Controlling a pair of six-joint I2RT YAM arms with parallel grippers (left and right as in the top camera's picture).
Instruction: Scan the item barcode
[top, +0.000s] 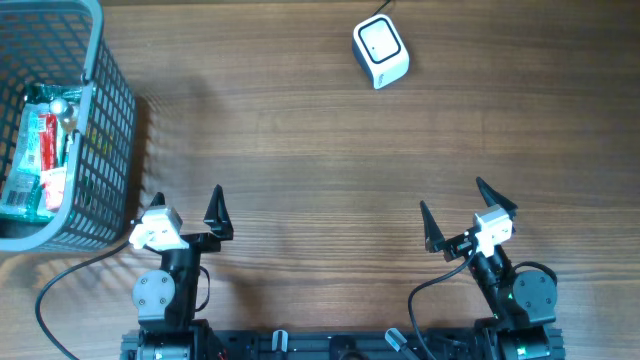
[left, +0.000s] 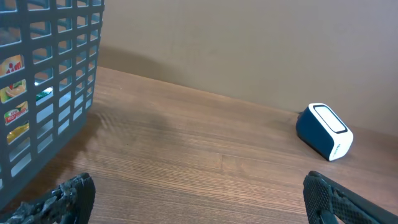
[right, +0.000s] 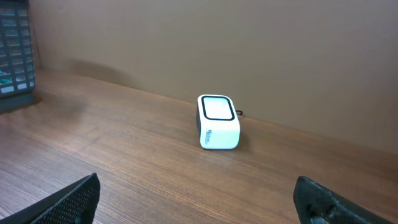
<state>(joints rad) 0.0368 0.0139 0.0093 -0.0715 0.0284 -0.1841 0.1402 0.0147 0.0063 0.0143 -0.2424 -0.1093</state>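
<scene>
Reading the overhead view left to right: the grey mesh basket (top: 110, 120) sits at the left edge, upper half, with the packets (top: 42, 150) piled inside. They have red and green printed wrappers, and no barcode is visible from here. They look like light, soft film pouches, probably crinkly, slippery and easy to crush. I'd pinch the topmost one by a sealed end or flat edge, not squeeze its middle. The basket walls are tall, so entry likely has to be straight down. Next, lower left, the left gripper (top: 187, 195) is just beside the basket's lower right corner, jaws spread fully, holding nothing. At top, right of centre, the scanner (top: 380, 52) is a small white box with a dark-rimmed window on its top face, well apart from the basket. Lower right, the right gripper (top: 452, 195) is likewise spread wide and empty. Whichever face carries the barcode must end up turned toward that window, so grip away from it.
</scene>
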